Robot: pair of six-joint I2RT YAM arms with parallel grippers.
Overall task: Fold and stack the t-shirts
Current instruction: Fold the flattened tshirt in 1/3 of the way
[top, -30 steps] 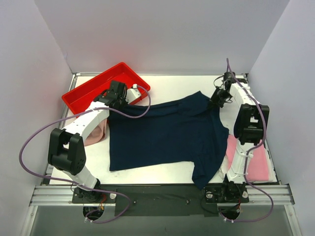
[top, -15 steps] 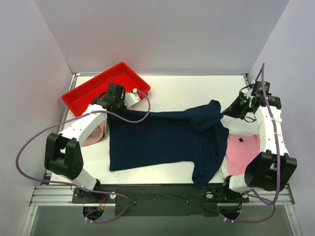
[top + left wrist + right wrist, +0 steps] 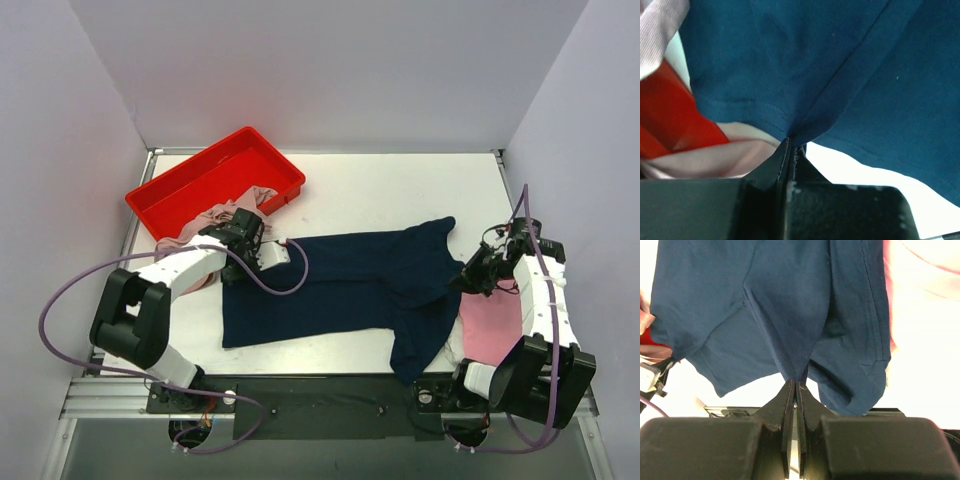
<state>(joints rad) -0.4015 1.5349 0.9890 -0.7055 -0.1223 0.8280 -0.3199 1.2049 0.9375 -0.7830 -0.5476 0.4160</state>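
The dark navy t-shirt (image 3: 340,285) lies spread across the middle of the table, its right part hanging toward the front edge. My left gripper (image 3: 243,243) is shut on its far left corner, and the left wrist view shows the jaws (image 3: 790,142) pinching navy cloth (image 3: 840,65). At the shirt's right side, my right gripper (image 3: 469,279) is shut on a raised fold, its jaws (image 3: 796,383) closed on navy cloth (image 3: 785,305). The bright pink t-shirt (image 3: 492,330) lies flat under the right arm. The beige-pink t-shirt (image 3: 218,214) is bunched beside the left gripper.
A red tray (image 3: 190,180) sits at the far left corner, with the beige-pink shirt resting against its near rim; its red wall (image 3: 670,120) shows in the left wrist view. White walls enclose the table on three sides. Purple cables loop from both arms.
Both grippers have drawn the navy shirt's far edge toward the front, narrowing it. The right arm swung from the far right to the near right. The beige-pink shirt now shows by the tray.
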